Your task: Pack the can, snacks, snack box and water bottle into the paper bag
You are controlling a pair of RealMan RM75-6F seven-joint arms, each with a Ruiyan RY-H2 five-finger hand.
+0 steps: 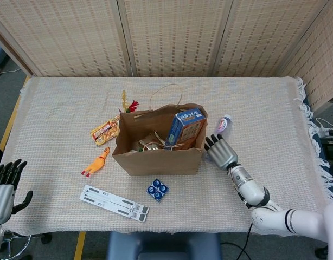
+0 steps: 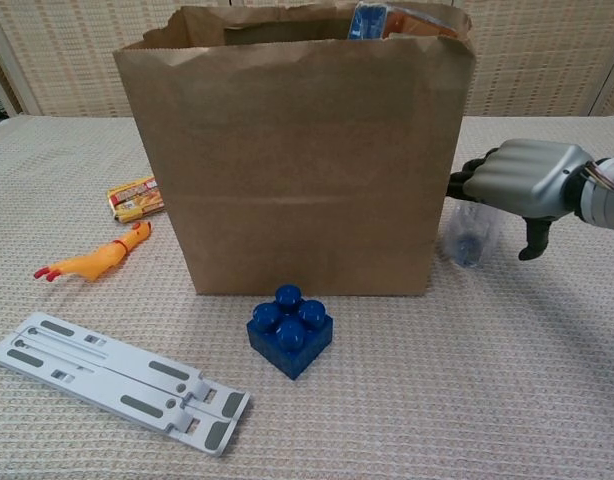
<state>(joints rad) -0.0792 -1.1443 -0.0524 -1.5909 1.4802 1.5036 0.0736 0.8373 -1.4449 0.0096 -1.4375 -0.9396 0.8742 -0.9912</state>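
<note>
Our right hand drapes over the water bottle beside the paper bag (grip unclear, can't tell), lining up its pickup.

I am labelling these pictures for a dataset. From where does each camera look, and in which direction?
Head view: sits high above the near table edge and looks down on the whole table; it shows the left hand at the lower left and the right hand with its forearm.
Chest view: sits above the bag's rim at the near edge and looks forward and down at the front of the paper bag; only the right hand shows.
Shared: the bag, the water bottle, the blue block, the right hand.
</note>
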